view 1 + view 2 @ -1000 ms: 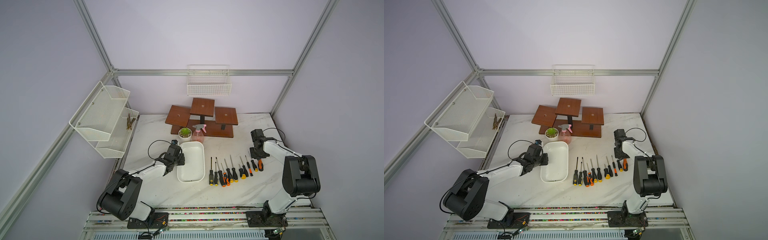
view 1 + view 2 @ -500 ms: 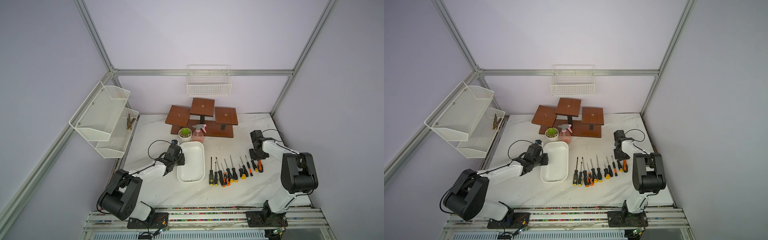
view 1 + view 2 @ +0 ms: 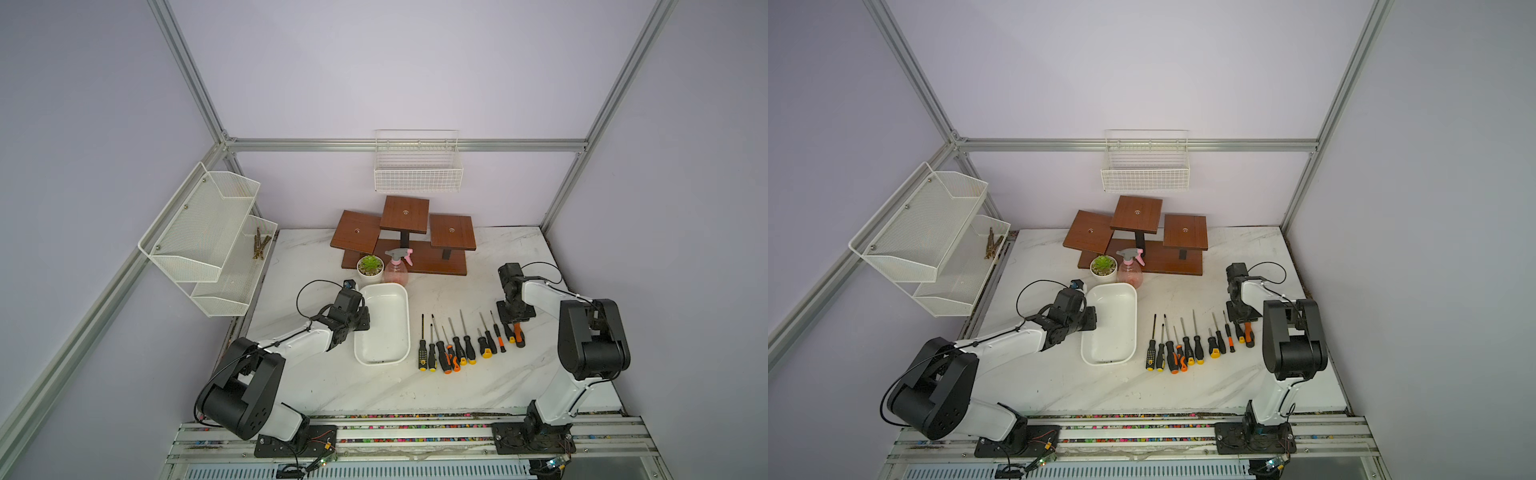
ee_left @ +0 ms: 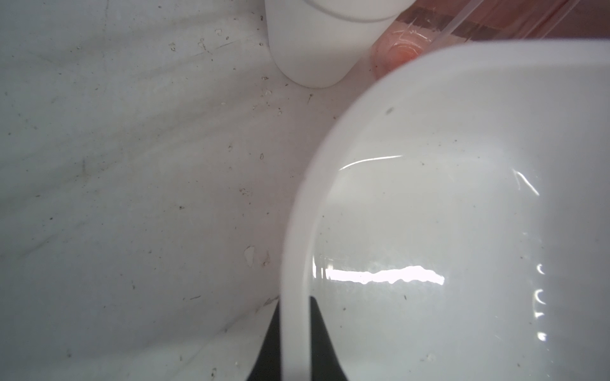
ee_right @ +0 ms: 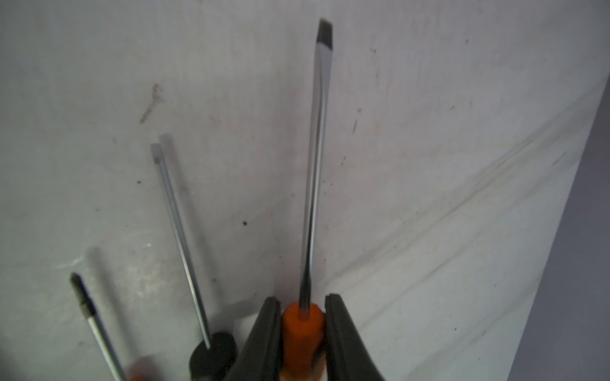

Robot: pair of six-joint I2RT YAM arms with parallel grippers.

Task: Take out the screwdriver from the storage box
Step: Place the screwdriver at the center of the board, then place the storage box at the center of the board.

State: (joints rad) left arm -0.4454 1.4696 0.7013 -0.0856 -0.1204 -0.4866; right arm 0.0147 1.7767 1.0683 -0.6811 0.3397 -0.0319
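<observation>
Close in on the right gripper (image 5: 302, 306): its jaws are clamped on the orange handle of the flat-blade screwdriver (image 5: 317, 148), one jaw on each side. The shaft runs straight out ahead of them, blade tip well beyond. It sits low against the surface (image 5: 429, 165); touching down or just clear of it, I cannot tell. Just off to one side of those jaws lie two thinner screwdrivers (image 5: 180, 231), shafts pointing much the same way.

Over to the left gripper (image 4: 293, 305): its jaws are pinched on the rim of the storage box (image 4: 301, 211), one jaw inside the wall and one outside, which looks like steadying work. Ahead of those jaws the tub's floor is bare and shiny, with no tool in it.

Wider out, both top views tell it plainly. The box looks empty, and a row of screwdrivers (image 3: 457, 345) lies on the surface between the two sets of jaws. The held one is at the end nearest the right jaws. So I judge the job almost done: the tool is out of the box and well apart from it. What is left is to let go and draw back.

Farther on, past the left jaws, stand a potted succulent (image 3: 370, 266) and a pink spray bottle (image 3: 397, 270), then the wooden stand (image 3: 405, 232).
</observation>
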